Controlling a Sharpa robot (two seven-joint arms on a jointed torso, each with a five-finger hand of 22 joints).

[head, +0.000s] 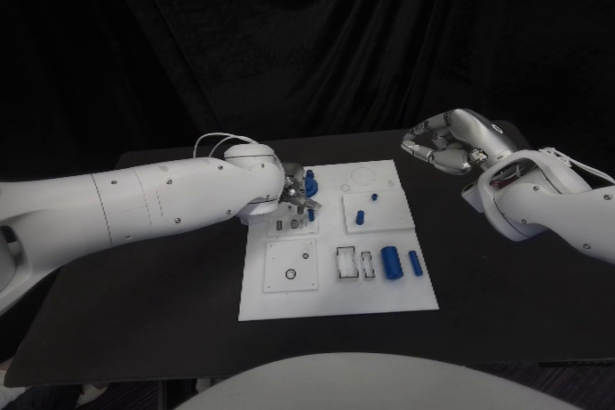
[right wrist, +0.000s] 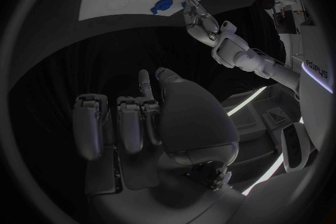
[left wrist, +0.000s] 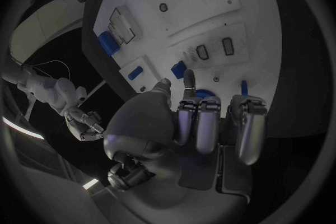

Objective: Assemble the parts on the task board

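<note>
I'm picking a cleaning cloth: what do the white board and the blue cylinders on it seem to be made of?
The task board looks like matte white plastic or painted sheet: flat and even, with no glare. The blue cylinders look like smooth moulded or printed plastic, uniform in colour with a faint sheen; coated metal can't be ruled out.

Both arms are smooth white shells dotted with small dark screws. Thin white cables loop at each wrist. The left robot hand (head: 298, 193) and right robot hand (head: 443, 143) are silver metal with segmented fingers.
</note>
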